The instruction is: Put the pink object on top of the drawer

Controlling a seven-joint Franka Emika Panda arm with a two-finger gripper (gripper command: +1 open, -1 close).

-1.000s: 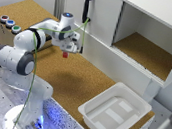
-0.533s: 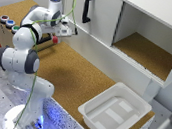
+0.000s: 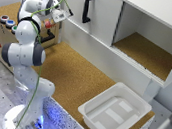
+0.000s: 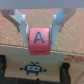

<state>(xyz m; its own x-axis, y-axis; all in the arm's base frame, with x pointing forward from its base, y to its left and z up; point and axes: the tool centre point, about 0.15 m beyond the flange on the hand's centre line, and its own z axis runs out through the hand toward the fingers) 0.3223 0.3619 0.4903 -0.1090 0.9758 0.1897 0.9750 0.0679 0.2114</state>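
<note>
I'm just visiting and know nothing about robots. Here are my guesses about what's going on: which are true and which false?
1. The gripper is clamped on the pink object. True.
2. The pink object shows a letter A. True.
3. The white tray holds the pink object. False: nothing pink lies in the tray; the gripper has it.
4. The white cabinet's right compartment is closed. False: it is open, showing a cork floor.
5. The drawer has coloured buttons on top. True.
</note>
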